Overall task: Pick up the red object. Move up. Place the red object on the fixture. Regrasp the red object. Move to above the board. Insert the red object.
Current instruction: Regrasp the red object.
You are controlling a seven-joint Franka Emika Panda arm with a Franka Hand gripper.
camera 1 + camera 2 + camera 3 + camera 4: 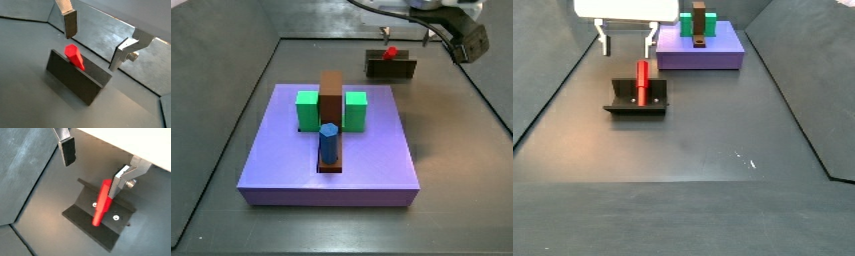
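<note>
Red peg (101, 203) on boxy dark fixture (85, 217) (gripper (97, 160) above, jaws apart, empty)

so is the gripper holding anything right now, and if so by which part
Nothing is held. The gripper hangs open above the fixture, its fingers apart and bare. The red object leans on the fixture, untouched.

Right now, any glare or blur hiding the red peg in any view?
No. Red object is sharp in both wrist views, leaning on the fixture; only soft floor sheen. In a side view it is tiny. The open tool hangs above it.
</note>
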